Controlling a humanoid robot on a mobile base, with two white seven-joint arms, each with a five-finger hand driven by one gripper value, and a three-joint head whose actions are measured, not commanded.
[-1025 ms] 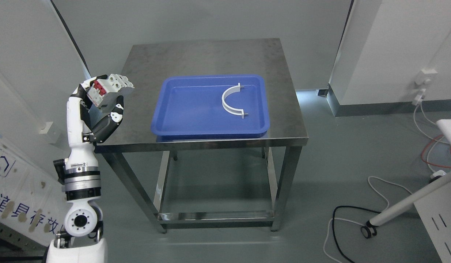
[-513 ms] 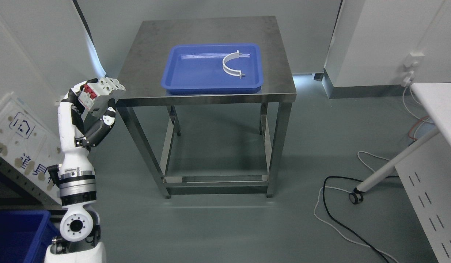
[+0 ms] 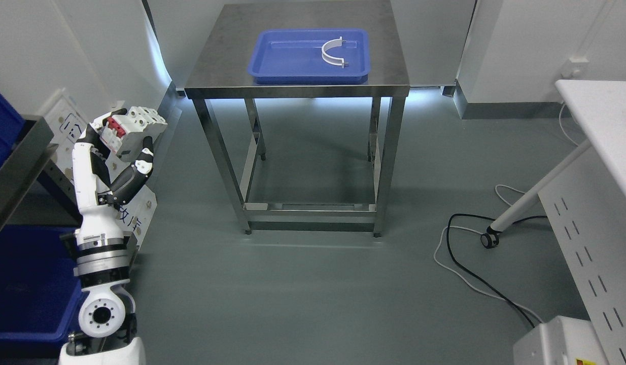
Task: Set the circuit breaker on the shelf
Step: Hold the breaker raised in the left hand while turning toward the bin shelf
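One robot hand [image 3: 121, 144], the left, is showing at the near left, rising on its white arm from the bottom edge; its fingers are curling round the circuit breaker [image 3: 133, 131], gripping it from below and behind; the breaker, white and grey with red switches on its left face, is sitting tilted in that grip, held up in the air over the grey floor [image 3: 303, 284], well apart from the table [image 3: 298, 86]; a dark shelf [image 3: 19, 167] is jutting in at the left edge, just left of the arm, with blue bins [image 3: 19, 284] showing above and beneath it; the steel table is standing at the far middle, carrying a blue tray [image 3: 272, 61]; a white curved bracket [image 3: 336, 50] is lying in the right part of that tray; cables [image 3: 470, 274] are trailing across the floor at the right, near a white desk [image 3: 602, 121].
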